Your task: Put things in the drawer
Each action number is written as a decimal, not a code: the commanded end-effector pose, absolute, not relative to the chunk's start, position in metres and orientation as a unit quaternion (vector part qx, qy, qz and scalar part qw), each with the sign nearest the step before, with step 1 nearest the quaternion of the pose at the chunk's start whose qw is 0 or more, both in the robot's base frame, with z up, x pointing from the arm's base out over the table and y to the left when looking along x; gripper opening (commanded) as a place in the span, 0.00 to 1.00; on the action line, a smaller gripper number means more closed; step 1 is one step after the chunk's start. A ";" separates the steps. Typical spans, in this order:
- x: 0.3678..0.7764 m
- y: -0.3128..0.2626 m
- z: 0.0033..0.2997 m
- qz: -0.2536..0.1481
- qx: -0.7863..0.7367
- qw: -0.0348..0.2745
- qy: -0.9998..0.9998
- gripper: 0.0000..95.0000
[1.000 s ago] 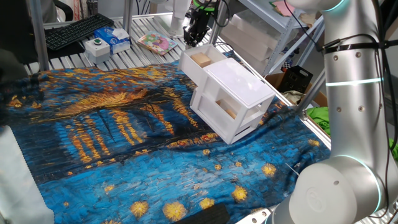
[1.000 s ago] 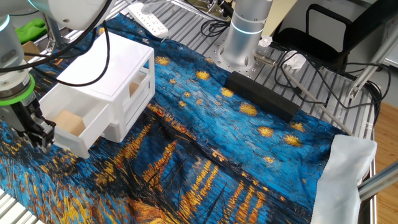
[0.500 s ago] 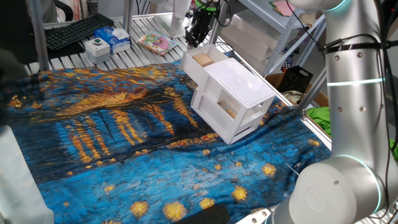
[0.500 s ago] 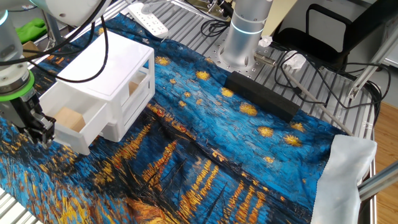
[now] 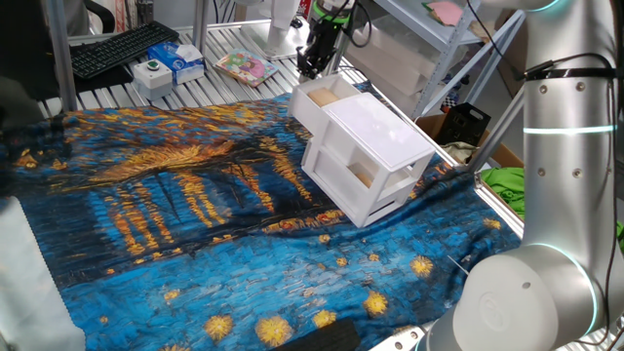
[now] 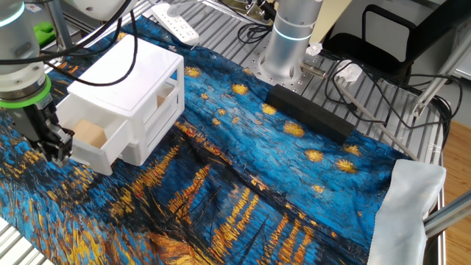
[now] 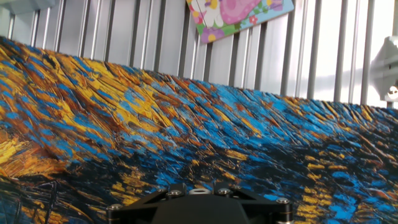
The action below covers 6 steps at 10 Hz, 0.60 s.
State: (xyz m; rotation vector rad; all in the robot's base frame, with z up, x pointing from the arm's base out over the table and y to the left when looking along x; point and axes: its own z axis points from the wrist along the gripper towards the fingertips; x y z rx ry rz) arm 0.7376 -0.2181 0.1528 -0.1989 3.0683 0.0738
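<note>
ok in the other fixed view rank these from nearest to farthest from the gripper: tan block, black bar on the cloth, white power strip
1. Tan block: in the open upper drawer, right beside the gripper.
2. White power strip: at the top, beyond the cabinet.
3. Black bar: far across the cloth, to the right.

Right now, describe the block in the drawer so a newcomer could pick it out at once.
Find the white cabinet on the blue and gold cloth. Its upper drawer is partly pulled out, and the tan block sits inside. It is the only plain tan cube in that open tray.
</note>
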 end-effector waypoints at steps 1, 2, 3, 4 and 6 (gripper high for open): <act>0.730 -0.217 0.151 0.024 -0.062 0.037 0.997 0.00; 0.727 -0.216 0.152 0.023 -0.061 0.036 0.997 0.00; 0.725 -0.216 0.156 0.023 -0.061 0.035 0.997 0.00; 0.723 -0.216 0.157 0.023 -0.062 0.033 0.997 0.00; 0.717 -0.215 0.153 0.023 -0.062 0.035 0.997 0.00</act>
